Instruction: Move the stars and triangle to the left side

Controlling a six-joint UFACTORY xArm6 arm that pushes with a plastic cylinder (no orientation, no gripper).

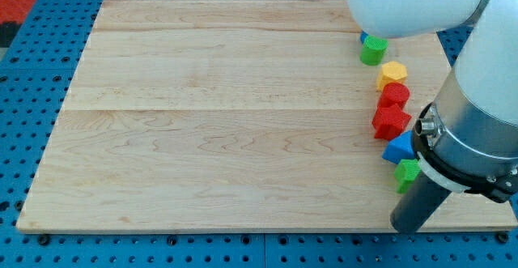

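Several blocks stand in a column near the board's right edge. From the view's top down: a green cylinder [372, 51] with a bit of a blue block [363, 37] behind it, a yellow block [392, 74], a red block [396, 95], a red star [391, 122], a blue triangle [397, 148] and a green star [407, 172]. The arm partly hides the green star. My tip [407, 224] is at the board's bottom edge, just below the green star and the blue triangle.
The wooden board [227, 122] lies on a blue perforated table [32, 98]. The white arm body [477, 114] covers much of the view's right side and the board's top right corner.
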